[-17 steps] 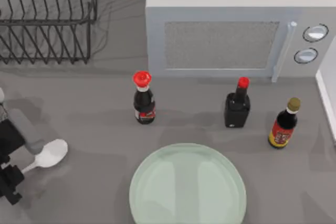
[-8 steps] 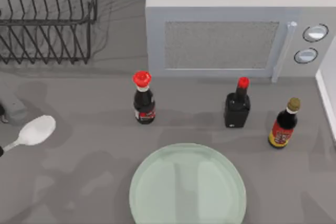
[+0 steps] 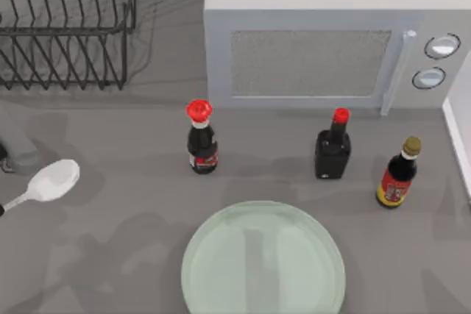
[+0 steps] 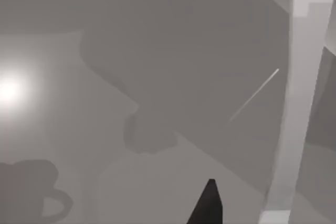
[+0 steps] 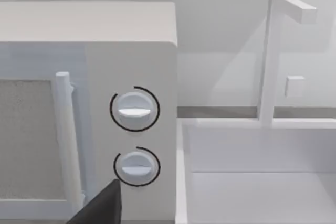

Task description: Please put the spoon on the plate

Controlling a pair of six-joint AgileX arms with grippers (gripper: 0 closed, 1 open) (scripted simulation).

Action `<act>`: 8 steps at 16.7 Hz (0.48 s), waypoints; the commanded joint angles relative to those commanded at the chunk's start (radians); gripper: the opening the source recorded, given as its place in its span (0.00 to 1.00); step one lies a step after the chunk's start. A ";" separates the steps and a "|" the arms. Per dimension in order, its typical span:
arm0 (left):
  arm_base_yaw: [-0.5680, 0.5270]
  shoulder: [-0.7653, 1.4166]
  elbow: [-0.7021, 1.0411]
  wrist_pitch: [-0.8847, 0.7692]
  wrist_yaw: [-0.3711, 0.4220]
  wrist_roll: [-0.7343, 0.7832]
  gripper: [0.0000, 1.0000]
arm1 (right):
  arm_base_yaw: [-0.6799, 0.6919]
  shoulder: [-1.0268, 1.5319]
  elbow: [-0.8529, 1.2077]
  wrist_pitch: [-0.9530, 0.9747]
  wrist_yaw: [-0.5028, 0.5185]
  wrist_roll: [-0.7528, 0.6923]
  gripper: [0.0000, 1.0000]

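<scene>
So the spoon is up at the far left edge of the top view, well left of the red-capped dark bottle and well apart from the plate. Its white glossy oval bowl points toward that bottle, and the slim handle runs down-left off the edge of the frame. The end of the handle is cut off there, so whatever has hold of it is out of sight. A grey bit of the left arm pokes in just above the spoon.

Left fingers: honestly can't tell if they're open, closed or clamped on anything. The left wrist view gives one dark fingertip over plain grey worktop with shadows, nothing touching it that I can see.

Right fingers: same deal. One dark tip sits in front of the microwave, near its two round knobs, and I can't tell how it stands.

The plate is pale green, round, flat and opaque, sitting below the red-capped bottle and the square black bottle, with nothing on it. A yellow-label bottle stands further right of those two, and a wire dish rack sits left of the microwave.
</scene>
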 joint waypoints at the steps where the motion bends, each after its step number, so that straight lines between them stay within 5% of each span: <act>1: -0.011 0.000 0.007 -0.004 0.002 0.028 0.00 | 0.000 0.000 0.000 0.000 0.000 0.000 1.00; 8: -0.194 0.028 0.104 -0.062 0.024 0.530 0.00 | 0.000 0.000 0.000 0.000 0.000 0.000 1.00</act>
